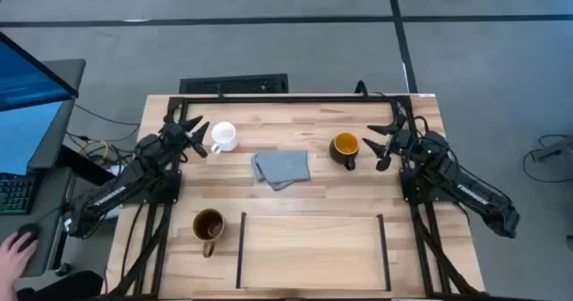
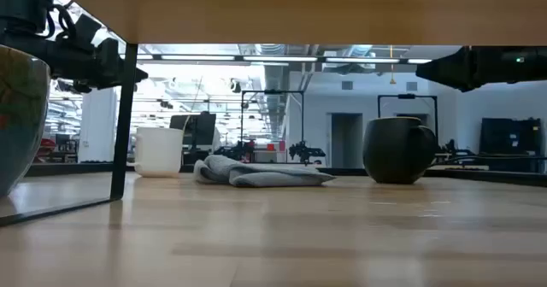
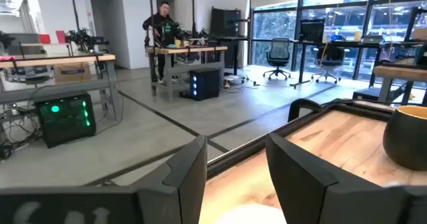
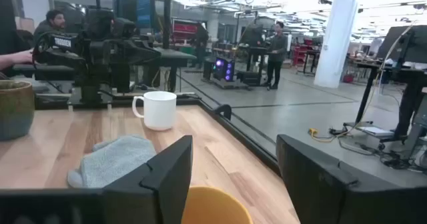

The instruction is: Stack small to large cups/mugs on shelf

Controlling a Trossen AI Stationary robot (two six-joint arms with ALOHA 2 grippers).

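Both claws hang spread and empty over the far half of the bench (image 1: 295, 213). From above, my left claw (image 1: 192, 137) sits just beside the small white mug (image 1: 223, 137), and my right claw (image 1: 381, 146) is just beside the dark mug (image 1: 345, 148) with its yellow-orange inside. A grey cloth (image 1: 281, 167) lies between the two mugs. The brownish-gold mug (image 1: 209, 227) stands nearer the front on the left, just outside the shelf (image 1: 312, 247), whose two black bars (image 1: 242, 249) enclose bare wood; nothing is placed there yet.

At bench height, the white mug (image 2: 159, 151), cloth (image 2: 261, 172) and dark mug (image 2: 396, 149) stand in a row, all upright, with the gold mug (image 2: 20, 120) looming close at the edge.

Past my left fingers (image 3: 190, 174), parted with nothing between them, I see the bench edge and the dark mug (image 3: 407, 137) far across.

Past my right fingers (image 4: 170, 174), also parted, the yellow interior of the dark mug (image 4: 215, 207) sits right below, with the white mug (image 4: 157, 109) and my left arm beyond.

I judge the step to be the first grasp. To do it well, I should straddle one wall at the rim, away from the handle, close firmly, lift straight, and clear the cloth.
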